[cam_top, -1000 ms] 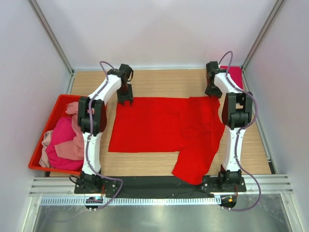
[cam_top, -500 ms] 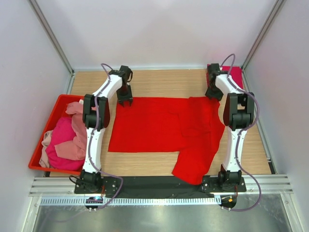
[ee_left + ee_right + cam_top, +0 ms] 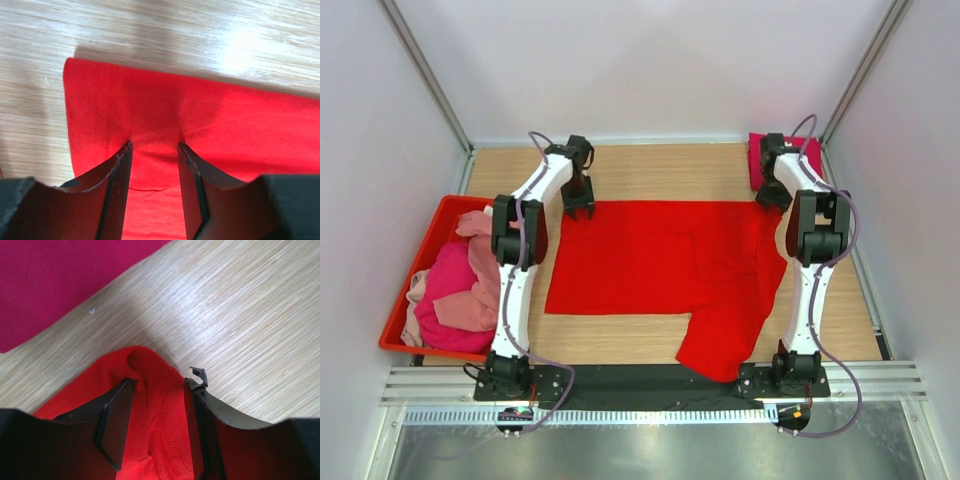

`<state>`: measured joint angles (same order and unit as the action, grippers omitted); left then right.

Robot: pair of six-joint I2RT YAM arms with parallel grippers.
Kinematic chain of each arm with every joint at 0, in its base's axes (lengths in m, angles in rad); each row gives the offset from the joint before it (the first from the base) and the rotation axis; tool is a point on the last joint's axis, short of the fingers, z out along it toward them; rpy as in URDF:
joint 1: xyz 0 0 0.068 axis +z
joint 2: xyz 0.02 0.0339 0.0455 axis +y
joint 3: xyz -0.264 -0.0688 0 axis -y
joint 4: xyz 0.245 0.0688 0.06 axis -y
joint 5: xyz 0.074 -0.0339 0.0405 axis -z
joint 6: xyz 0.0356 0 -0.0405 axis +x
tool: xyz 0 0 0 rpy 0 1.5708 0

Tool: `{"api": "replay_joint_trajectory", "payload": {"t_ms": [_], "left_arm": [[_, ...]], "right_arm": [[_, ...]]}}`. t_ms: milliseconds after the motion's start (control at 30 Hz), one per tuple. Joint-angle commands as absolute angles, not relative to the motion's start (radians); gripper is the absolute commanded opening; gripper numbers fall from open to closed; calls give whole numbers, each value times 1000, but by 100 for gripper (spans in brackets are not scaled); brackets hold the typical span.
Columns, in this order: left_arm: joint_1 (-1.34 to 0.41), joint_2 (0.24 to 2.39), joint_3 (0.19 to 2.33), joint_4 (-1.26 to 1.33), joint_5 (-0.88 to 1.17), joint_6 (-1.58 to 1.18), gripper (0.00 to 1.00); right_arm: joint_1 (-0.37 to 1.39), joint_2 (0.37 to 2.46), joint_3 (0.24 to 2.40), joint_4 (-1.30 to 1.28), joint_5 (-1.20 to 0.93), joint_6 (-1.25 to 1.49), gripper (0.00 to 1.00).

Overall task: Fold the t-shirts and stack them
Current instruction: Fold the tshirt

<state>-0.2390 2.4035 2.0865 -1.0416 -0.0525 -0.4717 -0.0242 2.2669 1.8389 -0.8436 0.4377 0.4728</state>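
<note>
Cloth is the whole matter here: a bright red cotton t-shirt (image 3: pixel 640 260) lies spread across the pale wooden surface (image 3: pixel 670 165), mostly flat, with its right part doubled over itself and one flap trailing toward the near edge. The left tool (image 3: pixel 155 147) sits at the shirt's far left corner, its jaws partly open, the fingertips pressing on fabric that lies nearly flat between them. The right tool (image 3: pixel 160 382) is at the far right edge the same way, a rounded ridge of red fabric lying ungripped between its half-open jaws just above the wood. A folded magenta shirt (image 3: pixel 757 155) rests in the far right corner, just beyond that tool, and heaped pink and crimson shirts (image 3: pixel 455 290) wait in the rigid red plastic bin (image 3: pixel 392 330) at the left. The step in hand looks like spreading and straightening the far edge with the fingertips. To do it well, both arms should press only enough to move the cloth, keep the edge taut between them so it does not bunch, and leave it straight before lifting away. The bunched right side is the risk: it may drag or fold unevenly.
</note>
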Motion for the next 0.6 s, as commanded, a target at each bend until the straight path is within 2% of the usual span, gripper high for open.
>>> {"api": "replay_joint_trajectory", "payload": {"t_ms": [0, 267, 567], "left_arm": [[-215, 2497, 2117, -1051, -54, -466, 44], [-199, 2574, 2296, -1088, -29, -453, 48], [-201, 2375, 2224, -1066, 34, -477, 60]], "right_arm": [[-23, 2325, 1928, -890, 426, 468, 52], [-20, 2369, 2068, -968, 403, 453, 53], [-20, 2240, 2031, -1041, 439, 407, 55]]}}
